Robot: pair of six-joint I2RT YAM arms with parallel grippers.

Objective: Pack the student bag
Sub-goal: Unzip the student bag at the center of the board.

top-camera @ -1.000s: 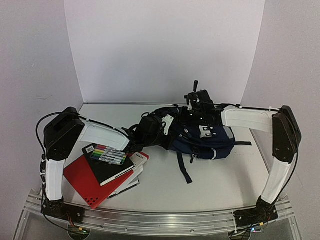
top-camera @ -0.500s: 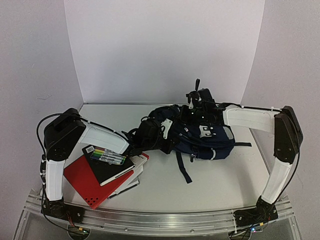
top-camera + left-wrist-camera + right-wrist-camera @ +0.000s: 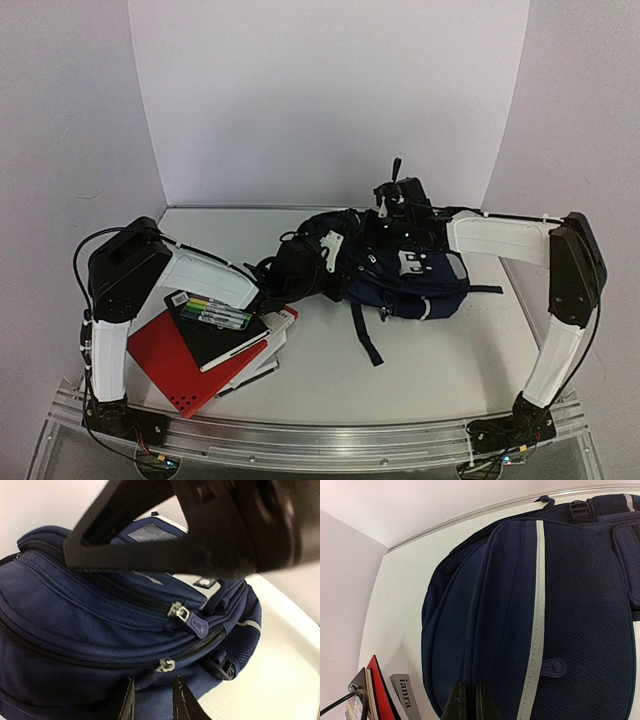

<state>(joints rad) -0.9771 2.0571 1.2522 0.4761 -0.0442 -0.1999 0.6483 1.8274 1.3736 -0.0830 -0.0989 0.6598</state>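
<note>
The student bag [image 3: 392,283] lies on the surface [image 3: 420,370] right of the books [image 3: 215,345]; left fingers [image 3: 126,706] slightly apart at its left end, right fingers [image 3: 456,703] pressed together at its far side

The white worktop [image 3: 440,370] carries the navy student bag [image 3: 392,288] and, further left, a book stack [image 3: 168,367] with a red cover at the bottom.
</note>
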